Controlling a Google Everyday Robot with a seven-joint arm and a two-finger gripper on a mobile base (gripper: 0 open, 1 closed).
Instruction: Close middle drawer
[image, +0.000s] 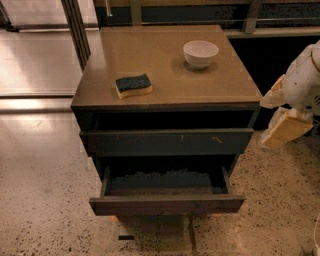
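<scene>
The middle drawer (167, 205) is a dark-brown handle-less drawer pulled far out of the cabinet (165, 55), and its dark box interior (165, 181) shows. Above it, the top drawer front (165, 142) with small pale scratches stands slightly out. Below it, only the floor shows. My gripper (282, 120), white with tan pads, hangs at the right of the cabinet, level with the top drawer. It is apart from every drawer and holds nothing.
A blue-and-yellow sponge (133, 85) and a white bowl (200, 53) sit on the cabinet top. A dark metal post (76, 27) stands at the back left. A dark counter (280, 50) runs behind and to the right. Speckled floor (40, 200) lies left and in front.
</scene>
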